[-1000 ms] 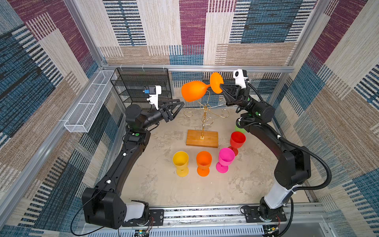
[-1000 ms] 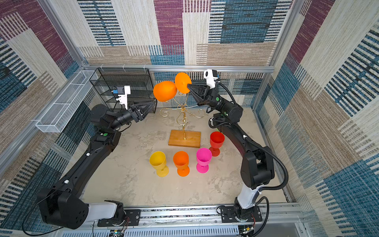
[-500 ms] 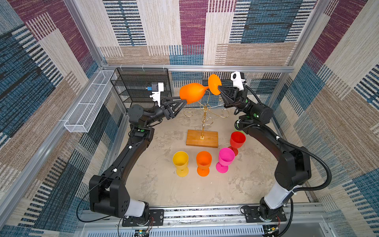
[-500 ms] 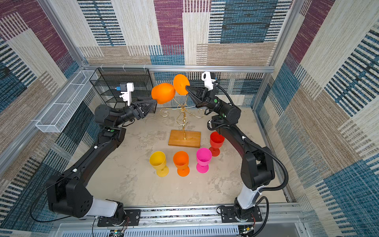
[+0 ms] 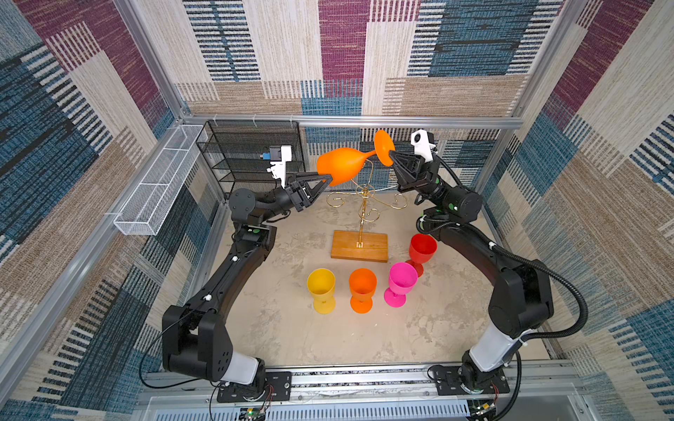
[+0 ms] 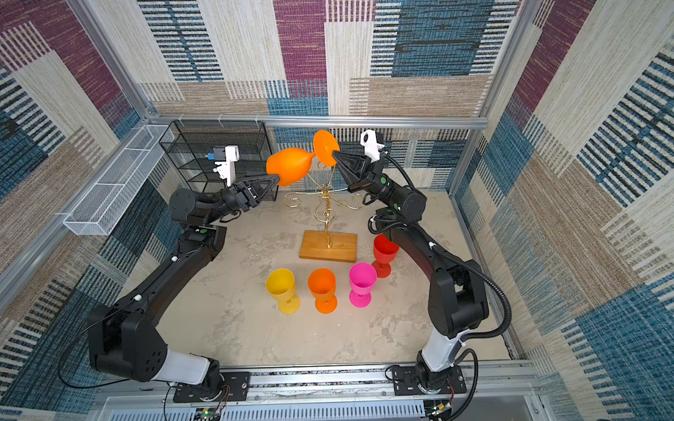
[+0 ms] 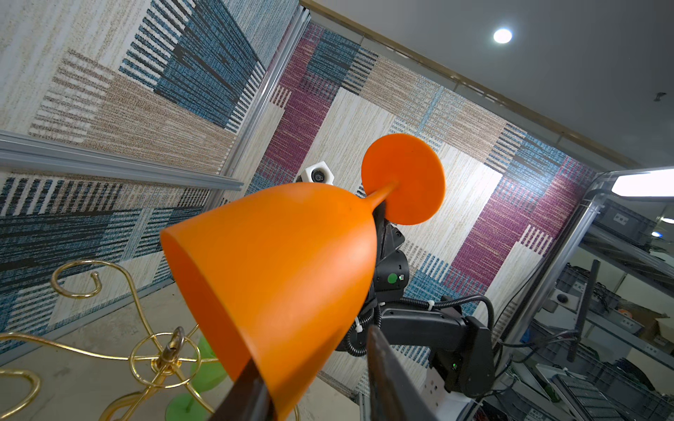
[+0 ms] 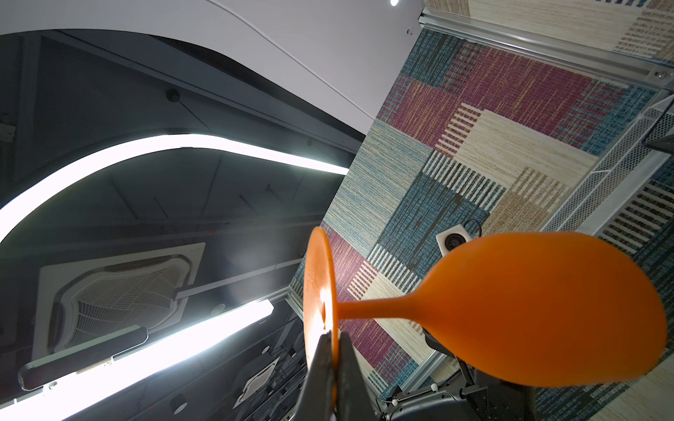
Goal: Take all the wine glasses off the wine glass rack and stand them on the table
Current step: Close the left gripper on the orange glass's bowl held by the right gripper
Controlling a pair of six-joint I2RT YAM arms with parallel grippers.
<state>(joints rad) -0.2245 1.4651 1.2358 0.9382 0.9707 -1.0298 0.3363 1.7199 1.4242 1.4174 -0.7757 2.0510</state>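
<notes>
In both top views there are two arms, one rack, one glass in the air and four cups on the bench. The glass (image 5: 341,166) lies on its side, spanning from the left jaws to the right jaws. Its bowl is at the left tips and its foot is nipped in the right tips. The rack (image 5: 359,246) stands below both sets of jaws, midway between them. The yellow cup (image 5: 321,289), orange cup (image 5: 362,289), pink cup (image 5: 401,282) and red cup (image 5: 422,249) stand upright on the bench (image 5: 291,328), well below the jaws. One black shelf (image 5: 251,153) and one white basket (image 5: 157,186) sit behind the left jaws. The other top view shows the same glass (image 6: 290,166) and rack (image 6: 328,246).

In the left wrist view, the left jaws stand apart, astride the bowl's rim. One finger (image 7: 248,393) is inside the mouth against the wall. The other finger (image 7: 390,379) is outside, with a gap to the bowl. The glass (image 7: 284,262) is clear of the rack's gold scrolls (image 7: 164,357), which lie beyond the tips and to one side. A fifth cup, green (image 7: 208,368), shows behind them.

In the right wrist view, the right jaws are clamped together on the edge of the foot (image 8: 317,291). The stem and bowl (image 8: 547,310) stick out sideways from the tips.
</notes>
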